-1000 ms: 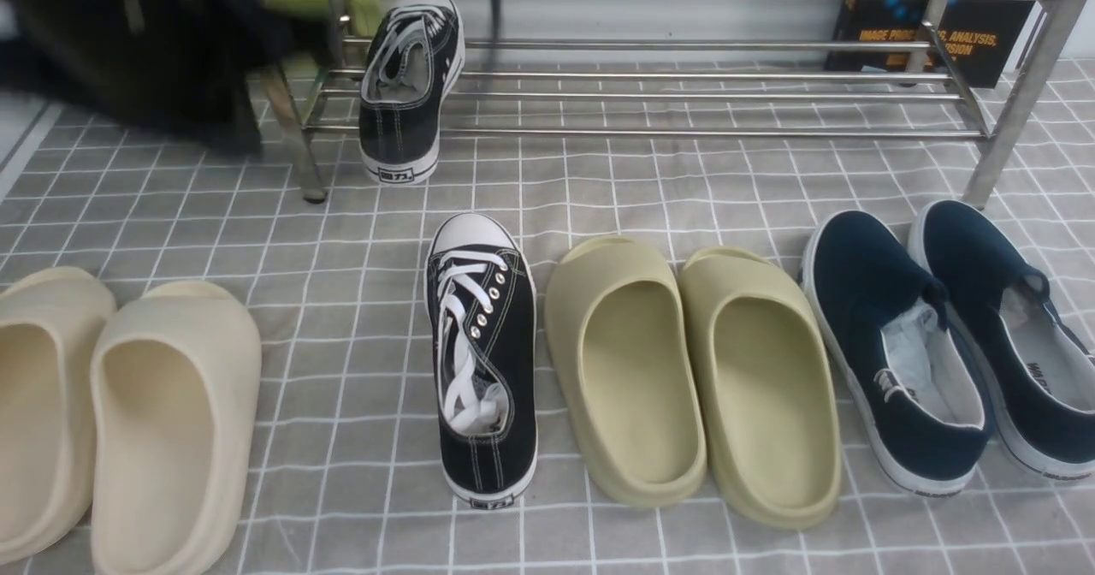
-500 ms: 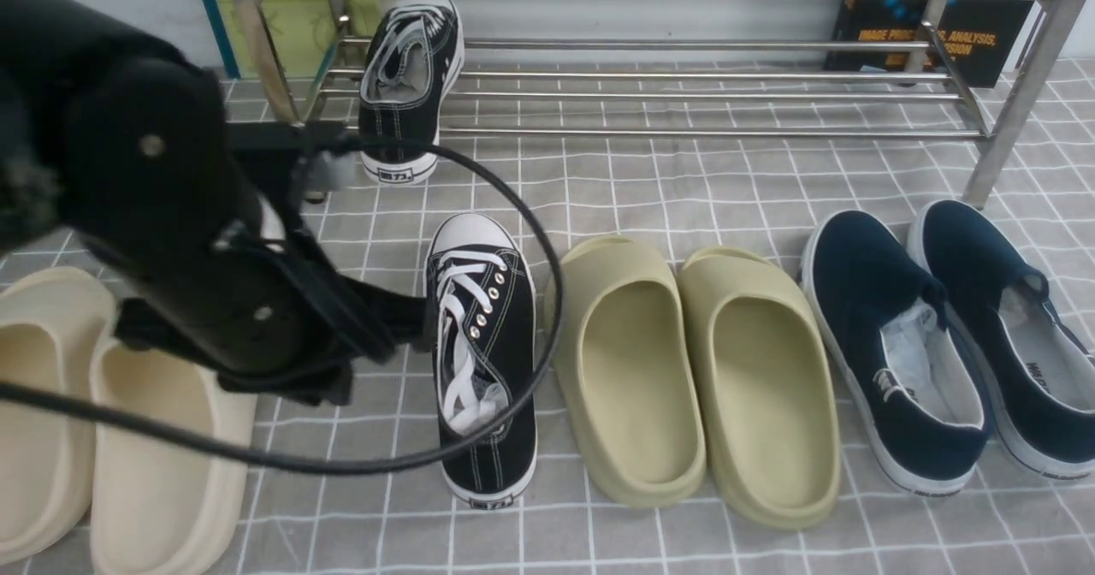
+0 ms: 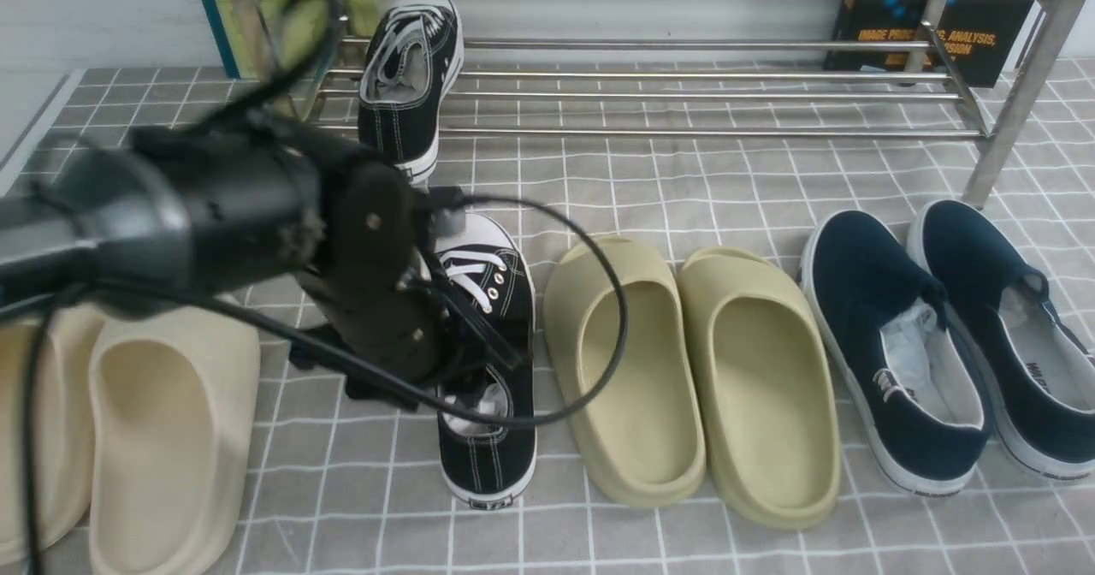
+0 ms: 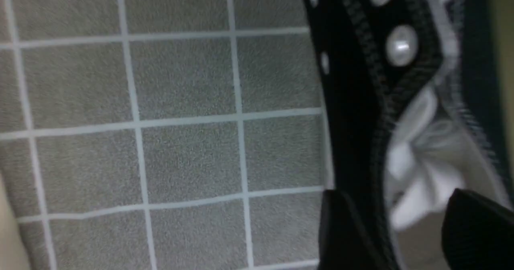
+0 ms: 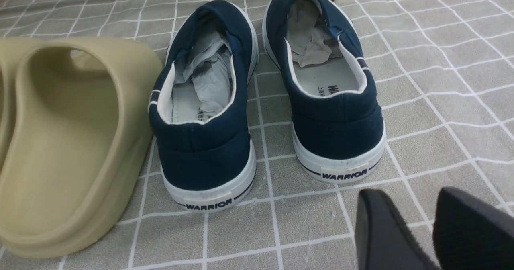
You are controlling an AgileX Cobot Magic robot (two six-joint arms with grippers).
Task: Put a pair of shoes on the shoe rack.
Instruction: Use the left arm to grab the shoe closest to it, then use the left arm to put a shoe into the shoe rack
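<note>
One black sneaker (image 3: 409, 79) with white laces lies toe to the wall on the lower shelf, at the left end of the silver shoe rack (image 3: 684, 133). The other black sneaker (image 3: 496, 293) lies on the checked cloth in front, toe toward the rack. My left arm (image 3: 257, 207) hangs over its left side and hides part of it. In the left wrist view my left gripper (image 4: 397, 205) is open, one finger outside the sneaker's (image 4: 361, 101) side wall and one over its opening. My right gripper (image 5: 411, 197) is open and empty, low over the cloth behind the navy shoes.
Cream slippers (image 3: 162, 421) lie at the left, olive slippers (image 3: 633, 370) beside the floor sneaker, navy slip-ons (image 3: 898, 352) at the right, also in the right wrist view (image 5: 204, 113). Books (image 3: 932, 36) lean behind the rack. A black cable loops off my left arm.
My left arm has swung from the rack's left end down and to the right, until its gripper is over the floor sneaker. Both sneakers have stayed put.
</note>
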